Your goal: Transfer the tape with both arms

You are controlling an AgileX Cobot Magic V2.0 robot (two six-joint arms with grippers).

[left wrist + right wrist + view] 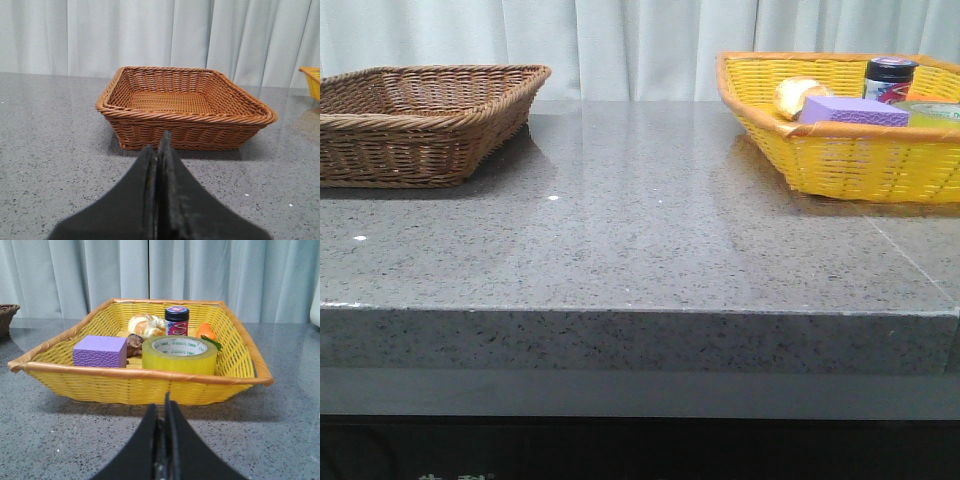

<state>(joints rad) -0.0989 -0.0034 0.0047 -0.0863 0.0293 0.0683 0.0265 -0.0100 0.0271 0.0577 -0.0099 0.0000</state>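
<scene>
Tape: the tape lies flat, core opening up, inside the yellow basket, close behind the basket wall nearest the right wrist camera; its white core carries green print. In the front view only a sliver of it shows at the 2 o'clock edge of the picture.
Yellow basket: stands on the grey table at about 2 o'clock in the front view.
Basket neighbours: a purple sponge block sits just beside the tape; a small brown object lies between them, too small to name, possibly touching both. Behind the tape are a bread-like roll, a dark-lidded jar standing upright, and an orange item.
Brown basket: a brown wicker basket stands at 10 o'clock in the front view, well apart from the yellow one.
Left gripper: the left gripper has its fingers pressed together with nothing between them, above bare table and facing the brown basket.
Right gripper: the right gripper has its fingers together on nothing, above the table in front of the yellow basket, apart from the tape.
Front view: neither arm appears there.
</scene>
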